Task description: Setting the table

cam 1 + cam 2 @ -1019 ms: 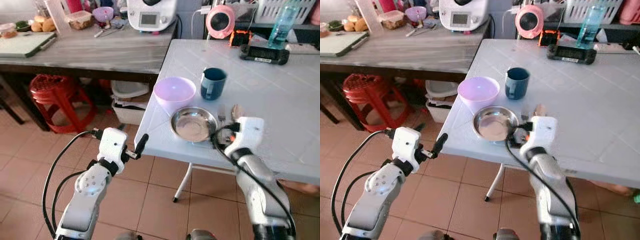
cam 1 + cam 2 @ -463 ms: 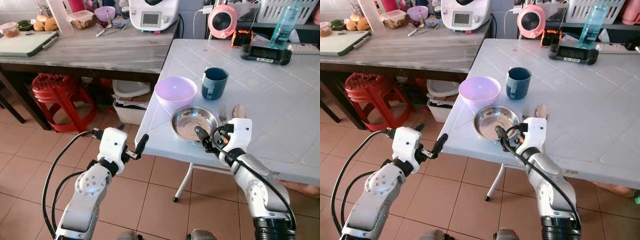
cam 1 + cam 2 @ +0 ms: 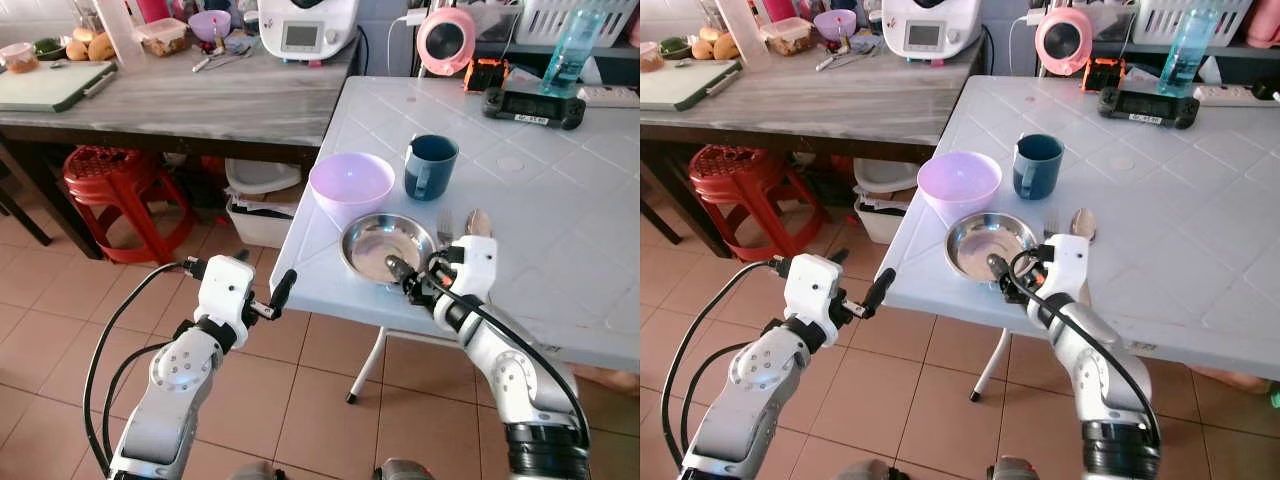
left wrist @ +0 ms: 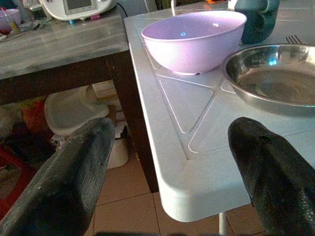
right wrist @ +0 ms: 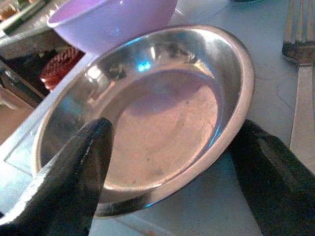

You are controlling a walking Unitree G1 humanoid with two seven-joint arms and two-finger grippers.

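White table (image 3: 560, 200) with a steel plate (image 3: 385, 245) near its front edge. Purple bowl (image 3: 350, 185) just behind-left of the plate, blue mug (image 3: 430, 165) behind it, beside the bowl. Fork (image 3: 444, 228) and spoon (image 3: 476, 222) lie just right of the plate, partly hidden by the right arm.

Right gripper (image 5: 167, 162) at the plate's near rim, fingers (image 5: 64, 182) spread: in the right wrist view one finger sits over the plate's inside, the other outside the rim on the fork side. They straddle the rim; cannot tell if they touch it. Plate flat on the table.

Left gripper (image 4: 172, 172) held in front of the table's near-left corner, off the table, fingers (image 4: 69, 182) spread wide, holding nothing. The left wrist view looks along the table edge at bowl, plate and mug.

Farther back on the table: pink round gadget (image 3: 443, 42), black device (image 3: 526, 104), blue-green bottle (image 3: 570, 50). Left of it a grey wooden table (image 3: 200, 100) with a white appliance (image 3: 305, 28), cutting board (image 3: 50, 88), food container (image 3: 160, 38), small purple bowl (image 3: 210, 25). Red stool (image 3: 110, 190) under it on the tile floor (image 3: 40, 330).
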